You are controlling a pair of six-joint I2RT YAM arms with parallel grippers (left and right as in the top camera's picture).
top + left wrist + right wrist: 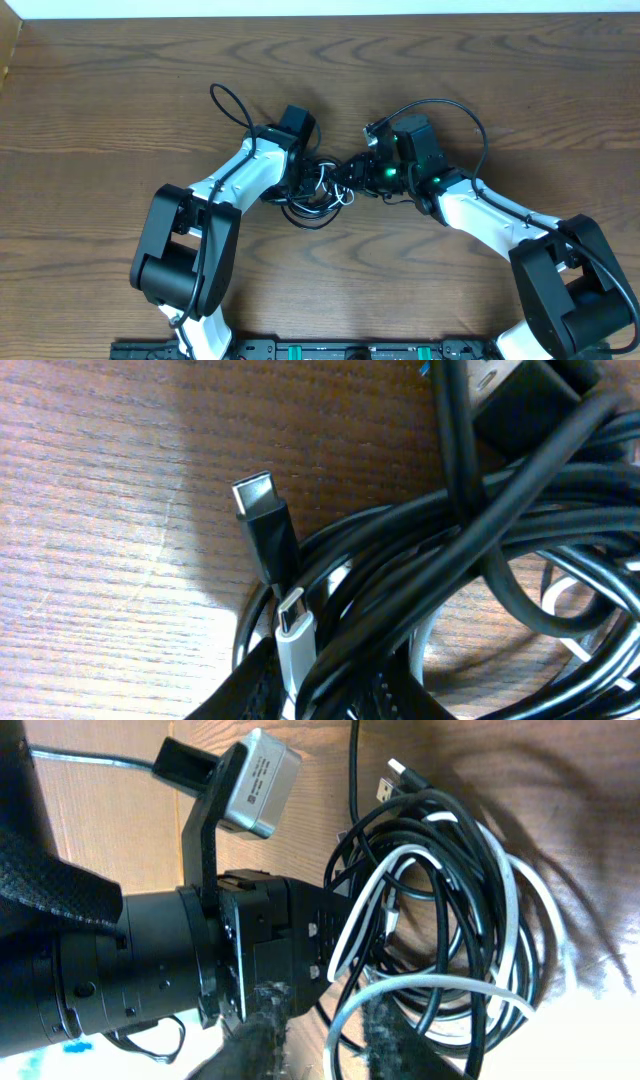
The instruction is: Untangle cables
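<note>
On the wooden table, the left arm reaches in from the lower left edge towards the middle. The left gripper sits at the left edge of the cables. They lie bunched in a loose coil on the tabletop between the two arms. In the left wrist view its dark textured fingers sit close together at the bottom edge. A white cord and several black strands are packed into the narrow gap, so it looks clamped on the bundle. Just above the fingers a white plug points upward. A black plug lies beside it on the bare wood, and thick black loops cross to the right. At the right edge of the coil is the right gripper. In its own wrist view its fingers stand a little apart with a white cord running through the gap. Whether they pinch the cord I cannot tell. That view also shows the left gripper's black body and its silver camera, with the tip touching the coil of black and white loops. The right arm runs back to the lower right.
</note>
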